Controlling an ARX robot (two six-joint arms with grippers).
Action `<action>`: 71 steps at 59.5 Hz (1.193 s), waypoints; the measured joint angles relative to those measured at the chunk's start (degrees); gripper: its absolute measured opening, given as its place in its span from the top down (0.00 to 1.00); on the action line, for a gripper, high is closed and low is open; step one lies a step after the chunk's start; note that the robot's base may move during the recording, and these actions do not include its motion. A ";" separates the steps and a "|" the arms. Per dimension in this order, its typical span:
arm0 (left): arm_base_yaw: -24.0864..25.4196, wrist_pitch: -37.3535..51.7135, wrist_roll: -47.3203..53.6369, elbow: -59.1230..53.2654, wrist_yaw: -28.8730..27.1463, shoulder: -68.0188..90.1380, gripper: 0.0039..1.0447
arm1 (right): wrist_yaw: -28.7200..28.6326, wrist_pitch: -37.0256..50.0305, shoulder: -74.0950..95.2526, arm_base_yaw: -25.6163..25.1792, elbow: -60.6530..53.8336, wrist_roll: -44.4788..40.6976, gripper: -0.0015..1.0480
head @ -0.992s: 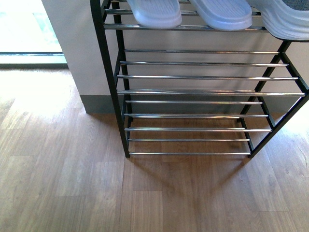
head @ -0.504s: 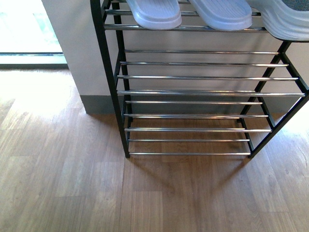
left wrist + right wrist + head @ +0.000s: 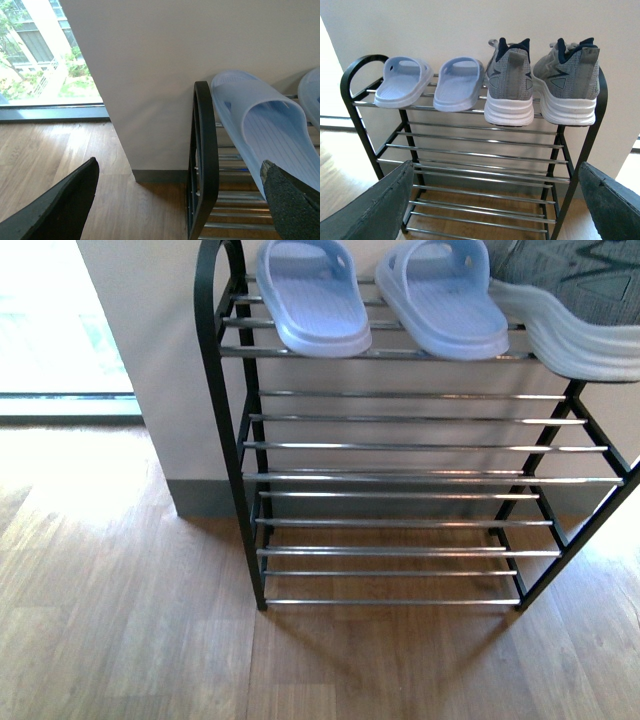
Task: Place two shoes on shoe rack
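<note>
- Wood-plank floor [image 3: 130,640] nearest; beige wall [image 3: 160,360] behind, bright window [image 3: 50,320] off to the left.
- Left gripper [image 3: 180,197]: dark fingers spread wide, holding nothing.
- Right gripper [image 3: 495,202]: fingers also wide apart, holding nothing, facing the rack.
- Tall black-framed shoe rack with chrome bars [image 3: 470,155] stands on the floor against the wall; lower tiers bare.
- Top tier, left to right: pale blue rubber slide sandals [image 3: 427,82] as a pair, then grey knit sneakers with white soles [image 3: 542,85], heels outward.

Front view crops the grey sneaker [image 3: 570,310] at the edge — only heel and sole show.
</note>
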 joint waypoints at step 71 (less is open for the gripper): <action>12.81 12.96 4.44 -48.76 12.17 -54.31 0.82 | 0.02 0.00 0.00 0.00 0.00 0.00 0.09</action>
